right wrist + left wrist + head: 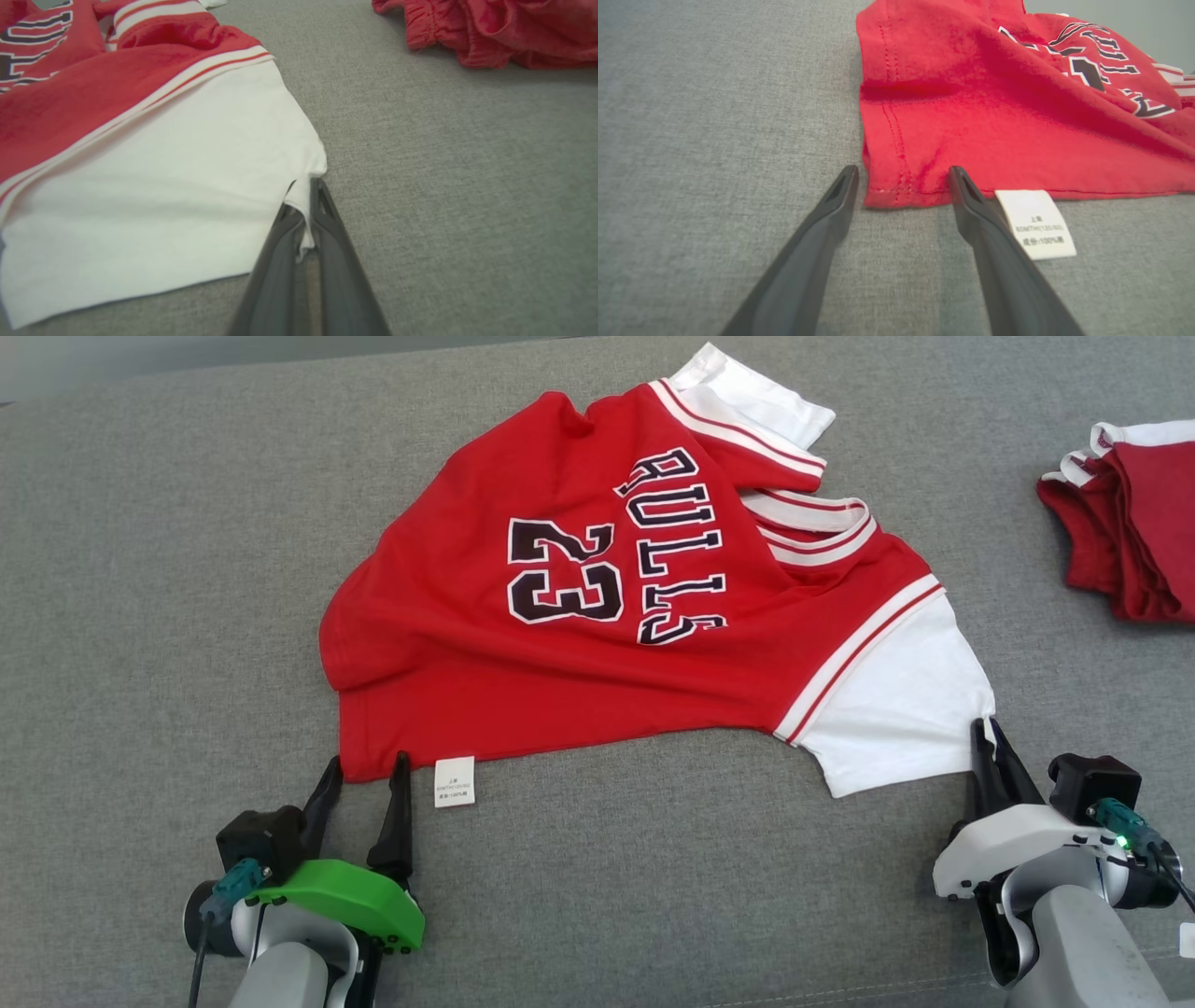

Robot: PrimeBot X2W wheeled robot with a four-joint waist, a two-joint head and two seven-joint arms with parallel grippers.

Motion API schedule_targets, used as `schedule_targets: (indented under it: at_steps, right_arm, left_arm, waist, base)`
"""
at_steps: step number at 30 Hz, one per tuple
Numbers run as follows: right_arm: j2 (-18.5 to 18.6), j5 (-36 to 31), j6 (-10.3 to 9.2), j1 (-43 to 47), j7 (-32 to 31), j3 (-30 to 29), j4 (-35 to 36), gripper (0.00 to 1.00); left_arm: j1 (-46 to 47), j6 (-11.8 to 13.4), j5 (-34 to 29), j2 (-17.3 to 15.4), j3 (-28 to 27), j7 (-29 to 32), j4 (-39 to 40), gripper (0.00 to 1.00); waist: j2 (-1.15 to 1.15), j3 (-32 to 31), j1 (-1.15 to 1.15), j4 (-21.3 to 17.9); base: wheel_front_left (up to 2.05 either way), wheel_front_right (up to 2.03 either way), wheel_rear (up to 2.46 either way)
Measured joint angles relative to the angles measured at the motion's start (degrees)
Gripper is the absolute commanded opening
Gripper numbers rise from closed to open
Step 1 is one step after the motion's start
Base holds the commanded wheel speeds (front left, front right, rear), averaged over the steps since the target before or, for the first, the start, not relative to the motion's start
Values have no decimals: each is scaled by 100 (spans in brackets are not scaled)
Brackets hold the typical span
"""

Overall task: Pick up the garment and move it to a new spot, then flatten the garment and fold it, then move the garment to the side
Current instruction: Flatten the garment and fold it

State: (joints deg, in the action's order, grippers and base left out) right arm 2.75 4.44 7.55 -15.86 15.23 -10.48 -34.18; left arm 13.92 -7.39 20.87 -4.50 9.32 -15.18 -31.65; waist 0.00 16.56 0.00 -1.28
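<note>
The red shirt [560, 644] lay rumpled on the grey worktop [140, 569], the right gripper [988, 733] clamped on its white sleeve, the left gripper [368, 765] apart at the hem, nothing yet folded.

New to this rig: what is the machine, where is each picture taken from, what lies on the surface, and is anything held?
It is a two-armed robot. The wide picture comes from a camera on its head, looking down. The other two come from cameras on its wrists, each looking along that arm's two dark fingers. On the grey surface lies a rumpled red jersey with white sleeves, the number 23, and a white label at its hem. A pile of red clothing sits far right. The left gripper is open, its fingers either side of the hem corner, holding nothing. The right gripper is shut on the edge of the near white sleeve.
</note>
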Motion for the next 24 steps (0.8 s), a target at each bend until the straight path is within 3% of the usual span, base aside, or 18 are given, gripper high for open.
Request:
schedule_targets:
  at_steps: [1,2,3,4,13,24]
  right_arm:
    - [0,2,0,0,-1,5,5,0]
    - [1,15,0,0,-1,19,14,0]
    - [2,37,0,0,-1,30,25,0]
    - [2,54,-1,0,-1,37,36,0]
    - [2,210,-1,135,-10,158,307,0]
    - [2,397,-1,541,-10,336,628,0]
  left_arm:
    - [0,0,46,-2,22,0,-8,100]
    - [0,0,55,-15,44,0,-18,75]
    - [1,0,58,-36,64,0,-15,43]
    - [1,0,58,-66,101,0,-3,0]
    - [-168,0,134,-190,368,1,32,0]
    - [-755,0,125,-323,221,1,144,0]
  waist:
    - [0,-2,0,-1]
    - [0,-6,0,-3]
    - [0,-11,0,-5]
    - [0,-18,0,-8]
    - [0,-380,0,-5]
    - [0,-1425,0,33]
  base:
    - [0,0,0]
    - [0,0,0]
    - [0,0,0]
    - [0,0,0]
    - [0,0,0]
    - [0,0,0]
